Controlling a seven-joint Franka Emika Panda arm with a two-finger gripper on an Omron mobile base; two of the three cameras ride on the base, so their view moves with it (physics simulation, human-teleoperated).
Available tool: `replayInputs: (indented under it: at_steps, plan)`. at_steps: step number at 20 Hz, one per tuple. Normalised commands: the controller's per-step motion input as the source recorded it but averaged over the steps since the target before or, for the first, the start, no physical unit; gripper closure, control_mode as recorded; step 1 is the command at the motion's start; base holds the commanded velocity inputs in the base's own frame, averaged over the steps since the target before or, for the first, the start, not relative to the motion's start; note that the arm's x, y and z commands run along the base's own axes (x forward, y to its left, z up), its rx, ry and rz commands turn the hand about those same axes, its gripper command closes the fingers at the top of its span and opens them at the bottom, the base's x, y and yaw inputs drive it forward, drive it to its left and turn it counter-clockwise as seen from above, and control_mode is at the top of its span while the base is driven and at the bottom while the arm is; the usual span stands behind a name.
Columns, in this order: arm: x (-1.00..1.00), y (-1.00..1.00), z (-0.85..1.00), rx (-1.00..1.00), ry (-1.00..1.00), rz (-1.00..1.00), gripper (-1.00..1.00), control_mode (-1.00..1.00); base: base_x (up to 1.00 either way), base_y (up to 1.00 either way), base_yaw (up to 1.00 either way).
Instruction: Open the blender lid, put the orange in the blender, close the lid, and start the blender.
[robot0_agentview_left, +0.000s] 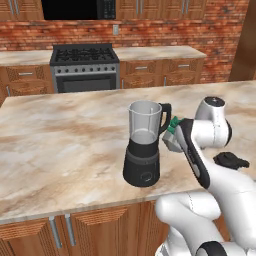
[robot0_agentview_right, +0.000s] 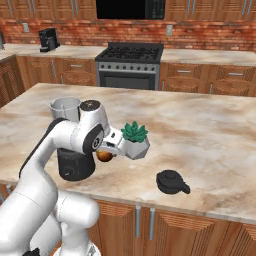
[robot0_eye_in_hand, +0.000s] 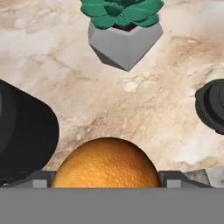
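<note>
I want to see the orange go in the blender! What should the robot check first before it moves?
1. Blender lid off and lying on the counter: ok.
2. Blender jar top open: ok.
3. Orange between the end effector fingers: ok.
4. Fingers closed on the orange: not ok, they stand open.
5. Succulent pot apart from the orange: ok.
6. Orange lifted off the counter: cannot tell.

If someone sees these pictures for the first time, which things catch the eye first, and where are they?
The open blender stands near the front of the marble counter, its jar without a lid. The black lid lies apart on the counter to the right, past a green plant in a grey pot. In the hand view the orange sits large and close between the open fingertips of the hand.
</note>
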Motion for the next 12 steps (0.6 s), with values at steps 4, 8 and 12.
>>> replayInputs:
  at_steps: [4, 8, 12]
  plan:
    - [-0.05, 0.09, 1.0, 0.0, -0.16, 0.01, 1.0, -1.0, 0.0, 0.0, 0.0]
    - [-0.09, 0.23, 1.0, -0.02, -0.14, 0.02, 1.0, -1.0, 0.0, 0.0, 0.0]
    - [-0.14, 0.48, 0.99, -0.05, -0.09, 0.0, 1.0, -1.0, 0.0, 0.0, 0.0]
